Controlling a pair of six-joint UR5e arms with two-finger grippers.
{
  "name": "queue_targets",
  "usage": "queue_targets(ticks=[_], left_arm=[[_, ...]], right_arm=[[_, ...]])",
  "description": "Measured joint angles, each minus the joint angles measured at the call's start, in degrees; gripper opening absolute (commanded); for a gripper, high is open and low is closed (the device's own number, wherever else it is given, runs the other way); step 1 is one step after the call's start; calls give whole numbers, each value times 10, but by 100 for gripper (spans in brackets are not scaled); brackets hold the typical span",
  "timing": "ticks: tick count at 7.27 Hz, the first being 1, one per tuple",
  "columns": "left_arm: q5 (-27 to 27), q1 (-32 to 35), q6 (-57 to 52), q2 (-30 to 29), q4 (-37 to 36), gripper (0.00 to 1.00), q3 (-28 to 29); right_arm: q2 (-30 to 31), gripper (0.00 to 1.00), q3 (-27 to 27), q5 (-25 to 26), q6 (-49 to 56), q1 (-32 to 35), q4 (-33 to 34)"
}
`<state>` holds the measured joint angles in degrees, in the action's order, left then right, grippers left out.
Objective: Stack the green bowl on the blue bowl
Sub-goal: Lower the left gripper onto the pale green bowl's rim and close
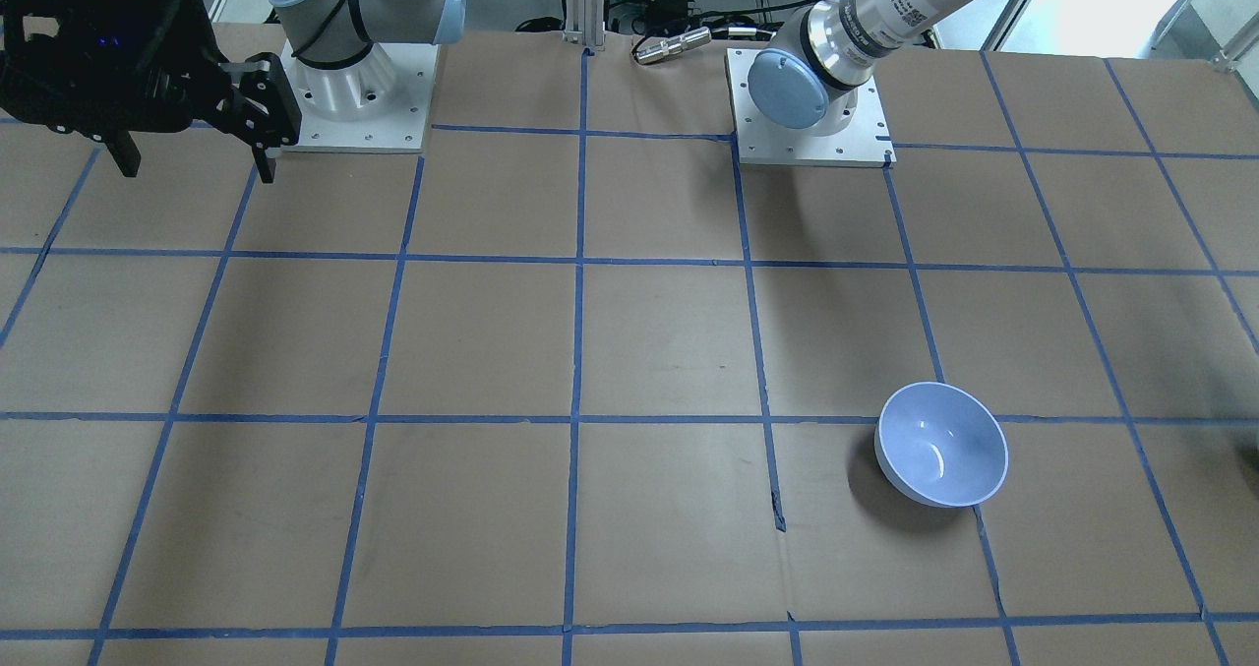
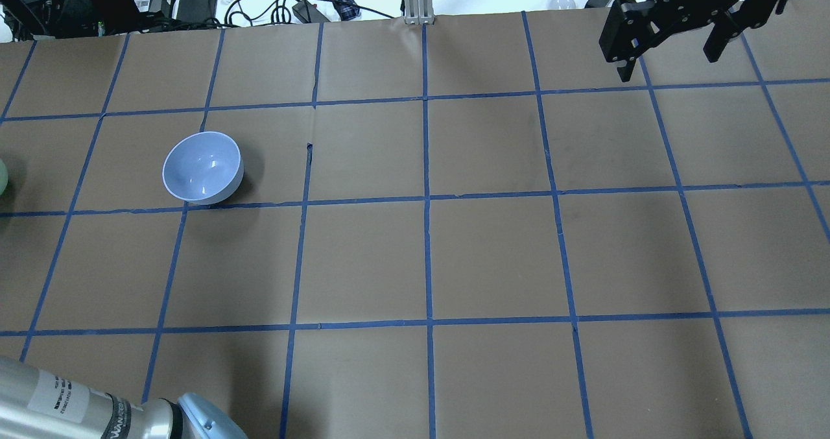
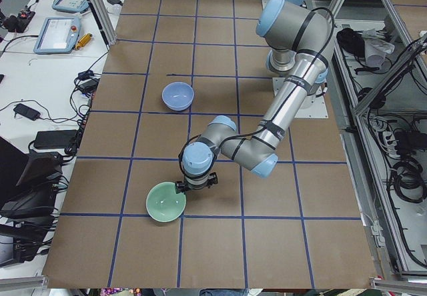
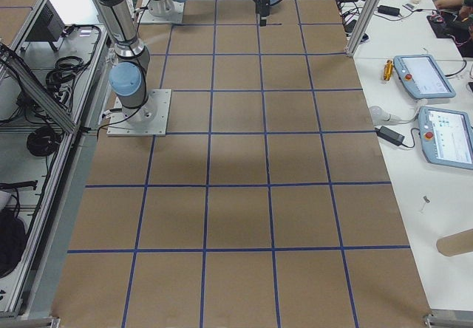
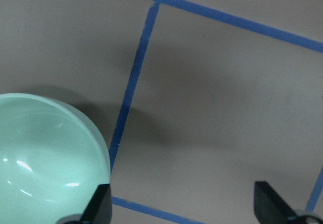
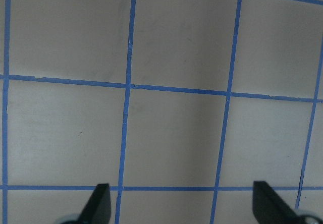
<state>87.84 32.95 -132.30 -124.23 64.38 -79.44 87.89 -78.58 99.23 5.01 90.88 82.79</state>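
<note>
1. We see the green bowl (image 3: 165,201) upright on the table (image 2: 493,257), at the end on the robot's left. The overhead view catches only a sliver of it at the left edge.
2. The blue bowl (image 2: 202,168) is upright too, with nothing inside. It sits by a crossing of the blue tape lines (image 2: 428,199) and is well apart from the green bowl, further in along the table.
3. The left gripper (image 5: 184,204) is low beside the green bowl, jaws spread wide and holding nothing. In the left side view it hangs over the bowl's rim on the side toward the robot.
4. In the left wrist view one fingertip (image 5: 101,206) overlaps the edge of the green bowl's rim. The other is over bare table. We cannot tell if the finger touches the rim.
5. The right gripper (image 2: 668,59) also has its jaws wide apart and nothing between them. It hangs high over the robot's right part of the table, well apart from both bowls.
6. The right wrist view shows only its two fingertips (image 6: 101,204) with bare table and tape lines below.
7. The green bowl is not on the blue bowl; both rest on the table, each on its own.
</note>
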Motion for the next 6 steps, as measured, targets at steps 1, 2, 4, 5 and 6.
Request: queue_targets(ticks=[1, 2, 4, 5, 6], left_arm=[[0, 0, -13, -16, -18, 98, 6], [-1, 1, -21, -30, -32, 98, 8], [-1, 1, -30, -53, -45, 98, 18], [-1, 1, -33, -62, -47, 97, 26], [0, 2, -35, -69, -48, 93, 33]], right_arm=[[0, 100, 0, 0, 0, 0, 0], [0, 100, 0, 0, 0, 0, 0], [0, 100, 0, 0, 0, 0, 0], [0, 100, 0, 0, 0, 0, 0], [0, 100, 0, 0, 0, 0, 0]])
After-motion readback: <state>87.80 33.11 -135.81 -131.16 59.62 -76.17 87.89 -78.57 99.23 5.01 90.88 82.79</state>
